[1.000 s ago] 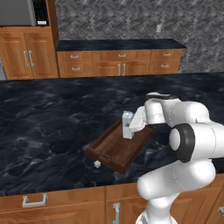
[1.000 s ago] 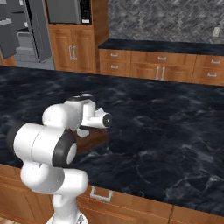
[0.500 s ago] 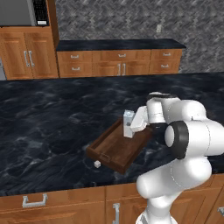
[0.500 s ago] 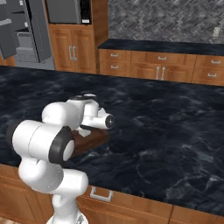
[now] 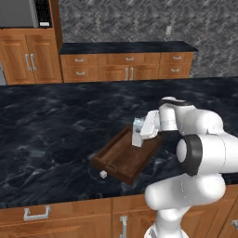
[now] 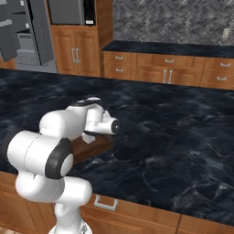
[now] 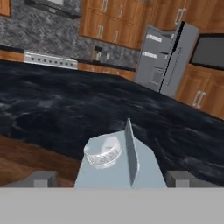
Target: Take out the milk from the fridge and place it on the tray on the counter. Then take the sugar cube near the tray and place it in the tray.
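The milk (image 5: 137, 132) is standing upright inside the tray (image 5: 122, 157), at its far end, w/ the gabled top and round cap facing the hand cam. The gripper (image 7: 112, 179) is sitting right at the carton; in the hand view the two fingertips (image 7: 40, 179) are showing wide apart, one on each side of the carton, w/ a gap btwn each tip and the carton's sides, so the fingers are standing wide and not pinching it. From the left base cam the white arm is reaching in from the right and hiding part of the tray's far end. The tray is lying at an angle on the counter (image 5: 51, 130), close to the front edge. The sugar cube (image 5: 103, 174) is sitting on the counter just beside the tray's near corner, outside the rim, not touching as far as I can tell. In the right base cam the fridge (image 6: 28, 34) is standing at the far left w/ its door hanging open, well apart from the tray.
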Available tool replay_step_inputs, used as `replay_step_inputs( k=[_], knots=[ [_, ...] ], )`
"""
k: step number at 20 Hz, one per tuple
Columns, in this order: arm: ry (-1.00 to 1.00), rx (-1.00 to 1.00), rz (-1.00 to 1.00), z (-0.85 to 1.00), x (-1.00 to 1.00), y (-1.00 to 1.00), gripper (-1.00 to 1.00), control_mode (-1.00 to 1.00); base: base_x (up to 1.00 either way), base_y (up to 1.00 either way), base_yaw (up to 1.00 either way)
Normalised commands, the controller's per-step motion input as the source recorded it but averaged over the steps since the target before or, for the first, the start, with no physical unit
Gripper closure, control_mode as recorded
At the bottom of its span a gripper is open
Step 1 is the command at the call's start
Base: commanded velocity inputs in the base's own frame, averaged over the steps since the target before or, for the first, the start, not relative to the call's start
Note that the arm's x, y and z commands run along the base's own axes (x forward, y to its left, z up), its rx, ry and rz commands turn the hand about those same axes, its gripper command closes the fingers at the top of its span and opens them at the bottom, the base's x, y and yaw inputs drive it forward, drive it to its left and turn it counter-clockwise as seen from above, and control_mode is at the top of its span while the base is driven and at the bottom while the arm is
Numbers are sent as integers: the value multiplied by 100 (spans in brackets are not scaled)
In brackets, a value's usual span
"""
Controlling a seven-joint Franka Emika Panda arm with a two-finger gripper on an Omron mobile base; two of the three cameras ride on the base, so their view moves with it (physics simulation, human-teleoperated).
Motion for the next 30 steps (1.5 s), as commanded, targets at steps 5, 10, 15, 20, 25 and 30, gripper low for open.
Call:
replay_step_inputs(
  k=[5, 10, 15, 20, 25, 30],
  knots=[
    [-15, 0, 6, 75, -16, 0, -100, -100, 0, 0, 0],
    [-17, -3, 3, 71, -24, 9, -100, -100, 0, 0, 0],
    [-22, -22, 1, 52, -83, 60, -100, -100, 0, 0, 0],
    [-15, -35, 0, 42, -100, 73, -100, -100, 0, 0, 0],
    [0, -45, 0, 36, -95, 74, -100, -100, 0, 0, 0],
    [-3, -53, 0, 3, -89, 80, -100, -100, 0, 0, 0]
  ],
)
